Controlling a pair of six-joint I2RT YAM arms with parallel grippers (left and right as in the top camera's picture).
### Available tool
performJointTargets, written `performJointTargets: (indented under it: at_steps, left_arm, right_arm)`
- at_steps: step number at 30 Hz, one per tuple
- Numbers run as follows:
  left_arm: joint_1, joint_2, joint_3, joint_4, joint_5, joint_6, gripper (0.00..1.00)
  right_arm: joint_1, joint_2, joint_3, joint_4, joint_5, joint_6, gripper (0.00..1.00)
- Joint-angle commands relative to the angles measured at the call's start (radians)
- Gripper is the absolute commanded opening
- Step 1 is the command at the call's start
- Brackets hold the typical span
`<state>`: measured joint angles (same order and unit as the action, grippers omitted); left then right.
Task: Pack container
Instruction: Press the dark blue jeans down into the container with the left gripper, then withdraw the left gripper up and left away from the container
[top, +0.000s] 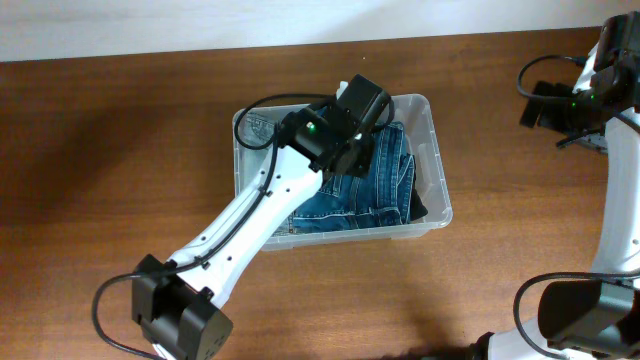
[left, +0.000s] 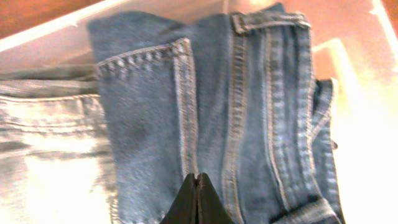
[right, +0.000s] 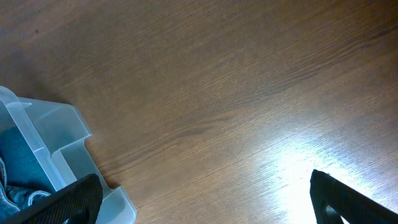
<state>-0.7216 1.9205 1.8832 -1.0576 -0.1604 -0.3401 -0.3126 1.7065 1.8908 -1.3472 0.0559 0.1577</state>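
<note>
The container (top: 441, 172), a clear plastic tub, stands mid-table with folded blue jeans (top: 387, 185) lying inside. My left gripper (top: 352, 150) hangs over the tub's middle. In the left wrist view its tips (left: 197, 180) are shut with nothing between them, just above or touching the denim (left: 249, 112); I cannot tell which. My right gripper (top: 535, 105) hovers at the far right, away from the tub. In the right wrist view it (right: 208, 202) stands open over bare wood, with the tub's corner (right: 62, 124) beside its left finger (right: 68, 202).
The brown wooden table (top: 120, 150) stretches all round the tub. The left arm (top: 250, 215) crosses the tub's front left rim. Cables and the right arm's white links (top: 620, 200) run along the right edge.
</note>
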Motion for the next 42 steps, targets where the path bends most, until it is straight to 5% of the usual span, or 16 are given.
performJointTargets:
  at_steps: [1, 17, 27, 34, 42]
  left_arm:
    - [0.004, 0.008, -0.007, 0.024, -0.135, 0.012, 0.0]
    - [0.006, 0.307, -0.036, 0.161, -0.18, 0.012, 0.0]
    - [0.019, 0.118, 0.067, 0.105, -0.189, 0.012, 0.02]
    - [0.17, -0.153, 0.077, 0.057, -0.211, 0.011, 0.13]
    - [0.532, -0.286, 0.077, -0.056, -0.214, 0.011, 0.64]
  right_arm:
    - [-0.002, 0.0, 0.008, 0.0, 0.008, 0.007, 0.99]
    - [-0.002, 0.0, 0.008, 0.0, 0.008, 0.007, 0.99]
    - [-0.002, 0.0, 0.008, 0.0, 0.008, 0.007, 0.99]
    - [-0.002, 0.0, 0.008, 0.0, 0.008, 0.007, 0.99]
    - [-0.002, 0.0, 0.008, 0.0, 0.008, 0.007, 0.99]
